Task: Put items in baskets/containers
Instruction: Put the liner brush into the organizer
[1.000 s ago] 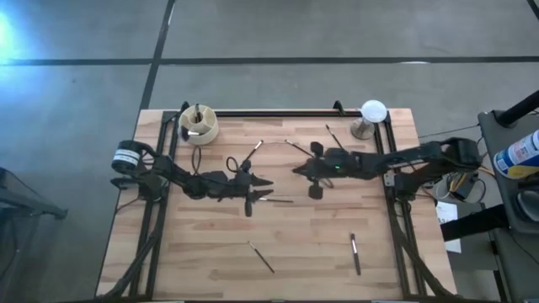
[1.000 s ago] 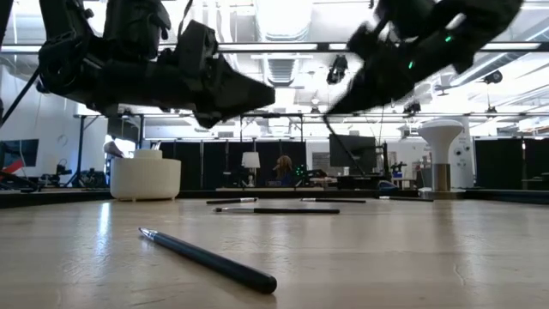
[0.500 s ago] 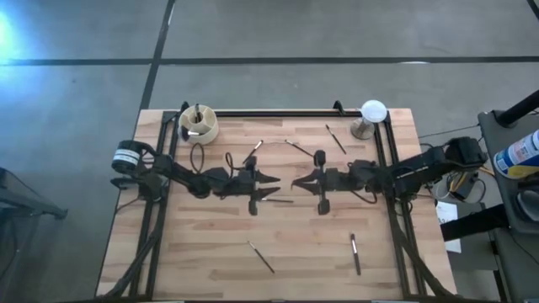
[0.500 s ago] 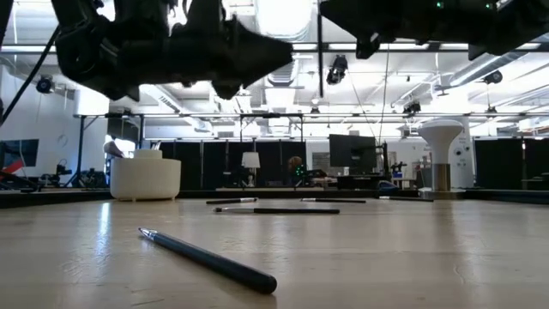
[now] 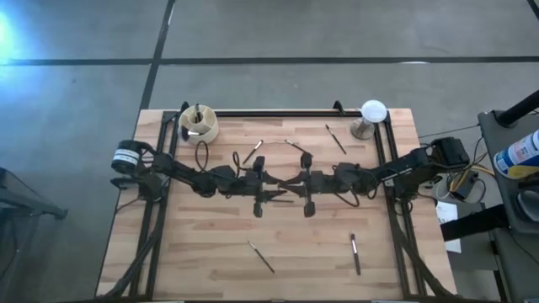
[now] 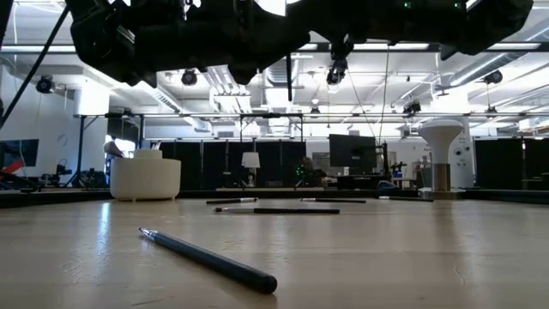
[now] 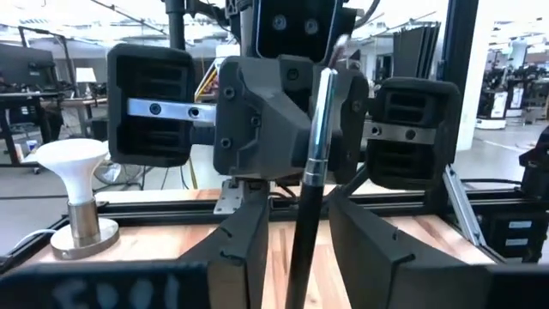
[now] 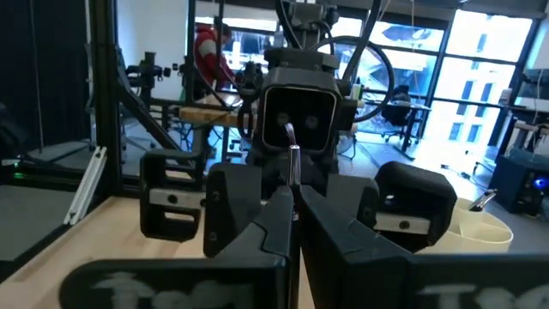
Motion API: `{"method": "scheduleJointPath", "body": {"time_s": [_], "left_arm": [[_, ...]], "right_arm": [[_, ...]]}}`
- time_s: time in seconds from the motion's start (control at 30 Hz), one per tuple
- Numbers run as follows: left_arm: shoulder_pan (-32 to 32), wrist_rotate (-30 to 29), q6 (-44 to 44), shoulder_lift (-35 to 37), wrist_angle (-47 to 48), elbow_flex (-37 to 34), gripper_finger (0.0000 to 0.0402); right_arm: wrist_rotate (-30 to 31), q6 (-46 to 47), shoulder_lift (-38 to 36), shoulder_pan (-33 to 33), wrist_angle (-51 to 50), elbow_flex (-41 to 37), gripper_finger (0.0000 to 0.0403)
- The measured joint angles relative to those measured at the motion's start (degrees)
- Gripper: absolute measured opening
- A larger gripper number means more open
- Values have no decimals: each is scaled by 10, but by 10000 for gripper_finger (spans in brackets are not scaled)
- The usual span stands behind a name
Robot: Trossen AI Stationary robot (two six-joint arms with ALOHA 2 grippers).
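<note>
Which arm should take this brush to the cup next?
Left. The round cream cup sits by its base, and the left gripper has its open jaws straddling the dark-handled brush that the right gripper holds.

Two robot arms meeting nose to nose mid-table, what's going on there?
They look to be passing a makeup brush between them above the middle of the table. The right gripper pinches it upright, and the left gripper sits open around its handle. Other brushes lie loose on the wood, and the cream cup at the far left corner already holds some.
</note>
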State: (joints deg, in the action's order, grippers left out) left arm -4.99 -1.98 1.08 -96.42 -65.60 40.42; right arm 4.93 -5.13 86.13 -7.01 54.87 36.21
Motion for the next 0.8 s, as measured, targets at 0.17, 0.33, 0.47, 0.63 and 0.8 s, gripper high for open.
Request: {"method": "scheduleJointPath", "body": {"time_s": [0.17, 0.33, 0.47, 0.63, 0.8], "left_arm": [[0, 0, 5, 6, 12, -3, 61], [0, -6, 9, 32, 58, -3, 13], [0, -48, 11, 68, 98, -3, 11], [7, -112, 35, 125, 153, -17, 11], [29, -216, 62, 202, 151, -77, 11]], "right_arm": [[0, -4, -5, 0, -2, 0, 13], [7, 1, -12, 0, -10, -2, 13], [21, 0, -16, 0, -25, -2, 13], [69, -10, -40, 0, -68, -3, 19], [101, -12, -71, 0, -99, -12, 36]]}}
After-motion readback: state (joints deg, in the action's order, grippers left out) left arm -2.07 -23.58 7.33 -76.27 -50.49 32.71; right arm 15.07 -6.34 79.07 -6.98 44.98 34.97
